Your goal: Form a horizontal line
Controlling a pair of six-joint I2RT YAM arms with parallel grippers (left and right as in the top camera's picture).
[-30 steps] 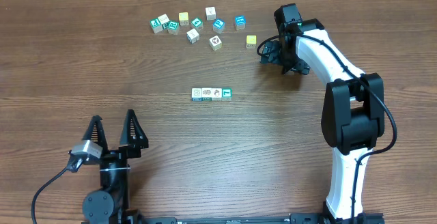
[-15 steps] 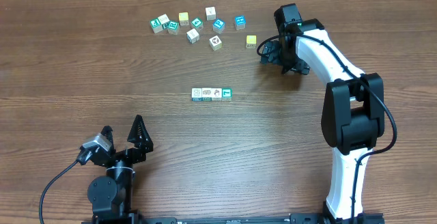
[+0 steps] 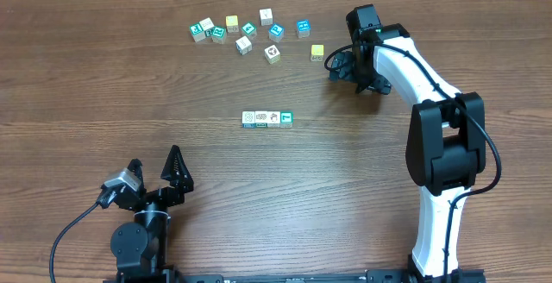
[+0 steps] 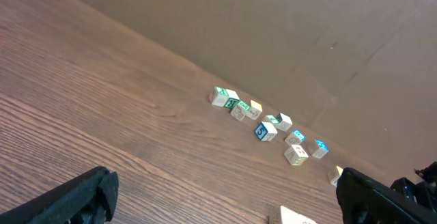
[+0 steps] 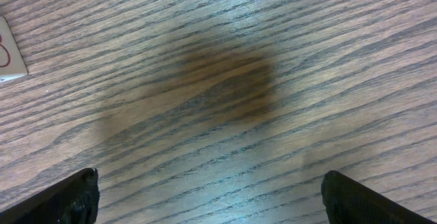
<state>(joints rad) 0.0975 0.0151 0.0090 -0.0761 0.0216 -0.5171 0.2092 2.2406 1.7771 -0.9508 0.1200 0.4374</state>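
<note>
The horizontal line (image 3: 266, 118) is a short row of four small cubes touching side by side at the table's middle: three white-faced and a teal one at its right end. Only a pale corner of the horizontal line (image 4: 297, 217) shows at the bottom edge of the left wrist view. My left gripper (image 3: 155, 160) is open near the front left edge, well short of the row. In its own view the left gripper (image 4: 222, 193) has bare wood and far-off cubes between its fingers. My right gripper (image 3: 349, 69) is open at the back right, and the right gripper (image 5: 212, 197) hovers low over bare wood.
Several loose cubes (image 3: 248, 29) lie scattered along the back of the wooden table (image 3: 103, 93); the same loose cubes (image 4: 266, 127) appear far off in the left wrist view. A yellow cube (image 3: 317, 52) sits just left of my right gripper. A pale cube (image 5: 10, 53) pokes in at the left edge.
My left gripper came down toward the table and tilted to the left a second ago, then held still. The right arm and the cubes have not moved.
</note>
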